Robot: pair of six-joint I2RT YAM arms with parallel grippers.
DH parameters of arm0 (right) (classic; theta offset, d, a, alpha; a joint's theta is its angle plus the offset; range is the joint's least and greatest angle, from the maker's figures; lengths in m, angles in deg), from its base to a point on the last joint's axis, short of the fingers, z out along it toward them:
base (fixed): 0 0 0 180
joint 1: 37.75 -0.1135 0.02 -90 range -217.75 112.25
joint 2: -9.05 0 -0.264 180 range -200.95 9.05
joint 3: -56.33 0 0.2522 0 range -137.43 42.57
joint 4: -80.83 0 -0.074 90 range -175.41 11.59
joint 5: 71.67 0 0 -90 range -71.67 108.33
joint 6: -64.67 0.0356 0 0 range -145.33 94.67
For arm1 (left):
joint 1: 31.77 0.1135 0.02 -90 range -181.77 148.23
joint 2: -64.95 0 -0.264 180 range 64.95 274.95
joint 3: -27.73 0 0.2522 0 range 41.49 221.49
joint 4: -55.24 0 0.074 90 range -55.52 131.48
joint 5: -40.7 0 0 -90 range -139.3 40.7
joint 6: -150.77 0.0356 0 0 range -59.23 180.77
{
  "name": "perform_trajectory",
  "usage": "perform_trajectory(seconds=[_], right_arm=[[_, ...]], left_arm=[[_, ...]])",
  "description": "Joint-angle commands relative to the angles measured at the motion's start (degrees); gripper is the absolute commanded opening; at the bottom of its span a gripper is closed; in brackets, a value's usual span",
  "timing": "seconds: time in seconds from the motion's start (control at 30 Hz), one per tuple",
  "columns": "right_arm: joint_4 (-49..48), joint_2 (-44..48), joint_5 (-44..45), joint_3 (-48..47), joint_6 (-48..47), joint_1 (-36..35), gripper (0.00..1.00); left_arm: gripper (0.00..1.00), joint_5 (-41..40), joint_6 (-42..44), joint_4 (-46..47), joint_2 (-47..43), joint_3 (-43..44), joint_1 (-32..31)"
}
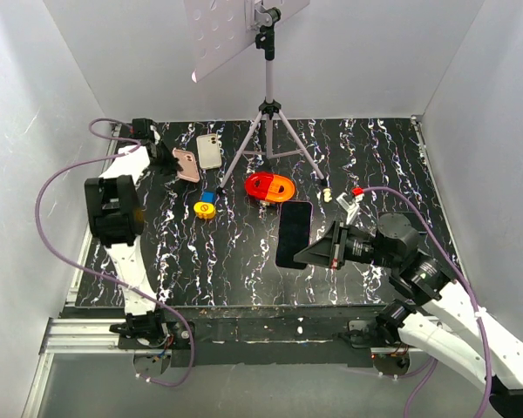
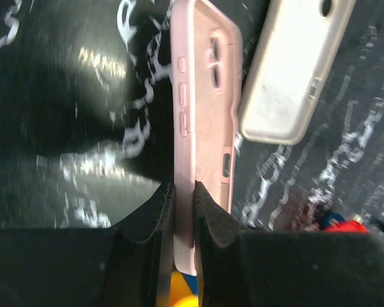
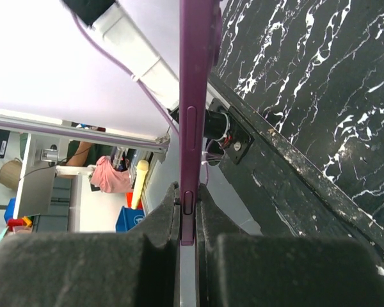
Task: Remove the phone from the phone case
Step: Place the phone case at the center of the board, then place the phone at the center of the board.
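Observation:
A phone (image 1: pixel 294 233) with a dark screen, in a purple phone case, hovers over the table's middle. My right gripper (image 1: pixel 312 252) is shut on its right edge. The right wrist view shows the purple edge (image 3: pixel 193 96) with its side button clamped between the pads, right gripper (image 3: pixel 187 198). At the back left, my left gripper (image 1: pixel 163 154) is shut on the long edge of a pink case (image 1: pixel 186 165). In the left wrist view the pink case (image 2: pixel 201 109) stands on edge between the fingers, left gripper (image 2: pixel 184 198). Whether a phone sits in it is hidden.
A beige case (image 1: pixel 209 150) lies beside the pink one, also visible as the beige case (image 2: pixel 288 70). An orange-red oval object (image 1: pixel 270 186), a yellow roll (image 1: pixel 205 210) and small white parts (image 1: pixel 344 202) lie mid-table. A tripod (image 1: pixel 268 122) stands at the back.

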Motion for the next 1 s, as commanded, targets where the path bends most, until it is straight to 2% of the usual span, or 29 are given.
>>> perform_trajectory(seconds=[0.0,0.13,0.23,0.43,0.5,0.63,0.73,0.77,0.87,0.9,0.97], right_arm=[[-1.3,4.6,1.6,0.8,0.4,0.3,0.01],[2.6,6.9,4.3,0.7,0.0,0.5,0.01],[3.8,7.0,6.9,0.6,0.1,0.9,0.01],[0.5,1.1,4.4,1.2,2.8,4.4,0.01],[-0.9,-0.2,3.7,1.8,3.8,5.2,0.01],[-0.8,-0.3,5.9,5.1,8.3,7.9,0.01],[0.1,0.6,7.5,8.8,12.7,13.0,0.01],[2.1,0.5,8.1,9.6,13.3,15.3,0.01],[9.4,-1.1,11.4,10.9,12.3,24.7,0.01],[11.6,-1.7,12.4,11.4,11.7,28.8,0.01],[15.7,-2.1,14.8,12.9,11.3,38.2,0.01]], left_arm=[[0.00,4.4,9.6,-2.5,8.0,11.6,0.6],[0.02,8.0,13.2,-6.8,15.0,20.8,0.7],[0.09,7.1,12.5,-6.4,15.5,20.3,0.8],[0.06,8.6,7.2,-7.3,19.2,23.7,1.7],[0.09,9.6,5.0,-7.0,19.8,24.6,1.9],[0.37,7.4,3.8,-7.0,19.3,24.3,2.2],[0.61,6.1,0.0,-6.9,15.5,19.7,2.9],[0.74,4.3,-1.1,-7.0,13.3,18.0,2.9],[0.89,0.1,-4.3,-5.8,5.5,10.7,2.9],[0.97,-1.5,-5.6,-6.1,3.0,8.7,2.8],[0.98,-4.4,-7.5,-5.8,-3.5,4.7,2.4]])
